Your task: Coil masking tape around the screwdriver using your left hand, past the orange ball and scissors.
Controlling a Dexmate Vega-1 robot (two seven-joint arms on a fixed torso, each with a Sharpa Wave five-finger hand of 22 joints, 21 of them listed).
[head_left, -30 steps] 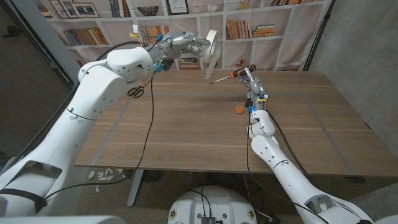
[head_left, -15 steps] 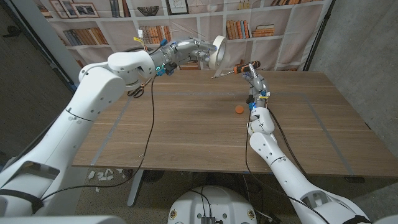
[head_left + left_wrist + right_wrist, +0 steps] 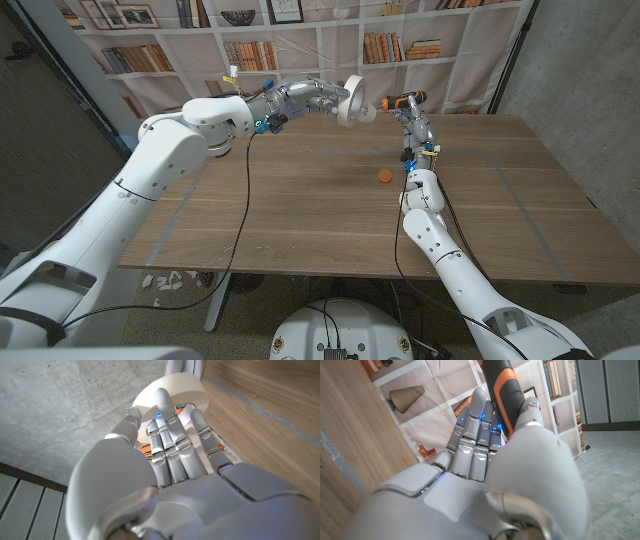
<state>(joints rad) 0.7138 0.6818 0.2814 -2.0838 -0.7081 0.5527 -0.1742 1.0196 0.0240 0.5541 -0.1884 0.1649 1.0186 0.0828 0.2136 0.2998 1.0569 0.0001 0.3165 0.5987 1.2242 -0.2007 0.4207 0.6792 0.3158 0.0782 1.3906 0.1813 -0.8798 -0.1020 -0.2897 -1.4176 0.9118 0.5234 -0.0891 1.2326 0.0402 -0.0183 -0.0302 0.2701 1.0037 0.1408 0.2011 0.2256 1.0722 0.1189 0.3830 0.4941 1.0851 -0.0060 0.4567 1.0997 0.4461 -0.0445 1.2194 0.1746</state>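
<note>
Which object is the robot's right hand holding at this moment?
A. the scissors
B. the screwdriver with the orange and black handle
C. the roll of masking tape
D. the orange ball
B: the right hand grips the screwdriver by its orange and black handle, while the left hand holds the tape roll and the orange ball lies on the table.

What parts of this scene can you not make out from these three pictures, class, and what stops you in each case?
- Screwdriver shaft: head view, hidden behind the tape roll, so whether the roll is already over it cannot be told.
- Screwdriver tip: right wrist view, cut off by the edge; only the handle shows above the right robot hand.
- Tape's loose end: left wrist view, left robot hand covers the roll.
</note>
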